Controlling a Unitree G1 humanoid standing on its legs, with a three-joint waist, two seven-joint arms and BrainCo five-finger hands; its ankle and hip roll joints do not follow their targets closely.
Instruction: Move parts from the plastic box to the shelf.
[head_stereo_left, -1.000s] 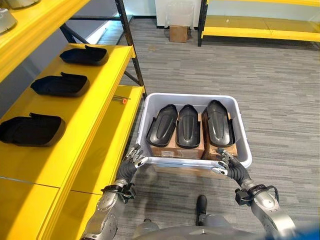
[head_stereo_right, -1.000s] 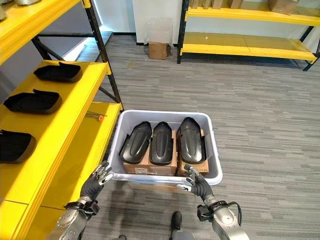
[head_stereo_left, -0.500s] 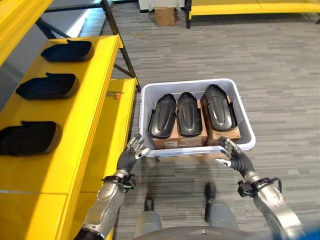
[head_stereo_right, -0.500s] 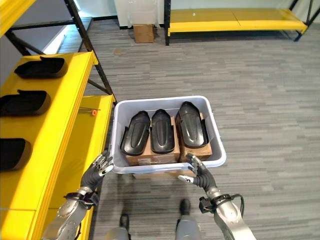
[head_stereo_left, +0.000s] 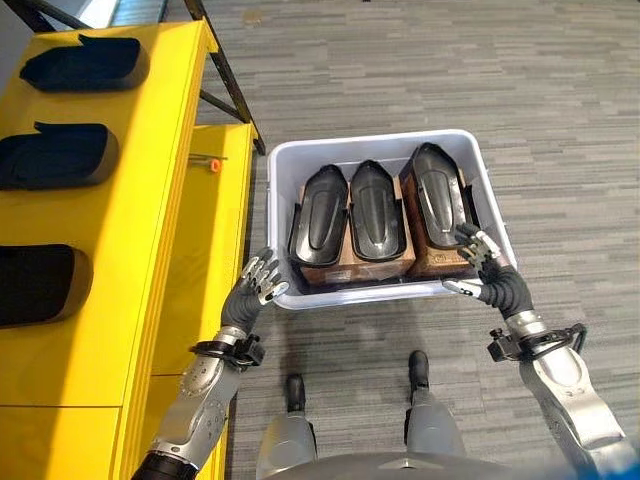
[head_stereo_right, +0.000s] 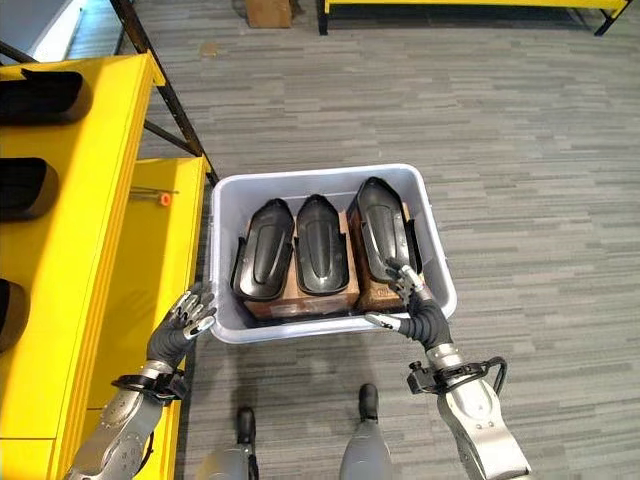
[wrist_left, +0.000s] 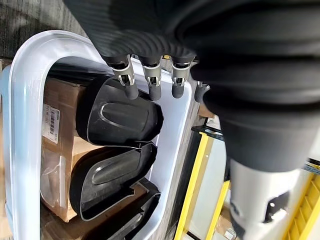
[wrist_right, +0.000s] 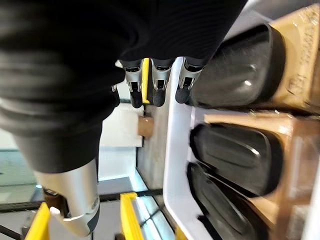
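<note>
A light grey plastic box (head_stereo_left: 370, 140) stands on the floor with three black shell-shaped parts lying side by side on cardboard cartons inside: left (head_stereo_left: 317, 215), middle (head_stereo_left: 377, 210), right (head_stereo_left: 438, 195). My left hand (head_stereo_left: 255, 290) hovers open just outside the box's near left corner, its fingers (wrist_left: 150, 80) spread by the rim (wrist_left: 25, 100). My right hand (head_stereo_left: 485, 270) is open at the near right corner, fingers reaching over the rim beside the right part (wrist_right: 235, 65). Neither hand holds anything. The yellow shelf (head_stereo_left: 150, 200) runs along the left.
Three more black parts lie on the shelf's upper level: far (head_stereo_left: 85, 62), middle (head_stereo_left: 55, 155), near (head_stereo_left: 35, 285). A small orange-tipped tool (head_stereo_left: 210, 163) lies on the lower level beside the box. A dark shelf post (head_stereo_left: 225, 70) slants behind the box. Grey carpet surrounds the rest.
The camera has tipped downward, so the whole scene has shifted. My right hand has stayed at the box's near right corner, fingers over the rim. The left hand stays at the near left corner.
</note>
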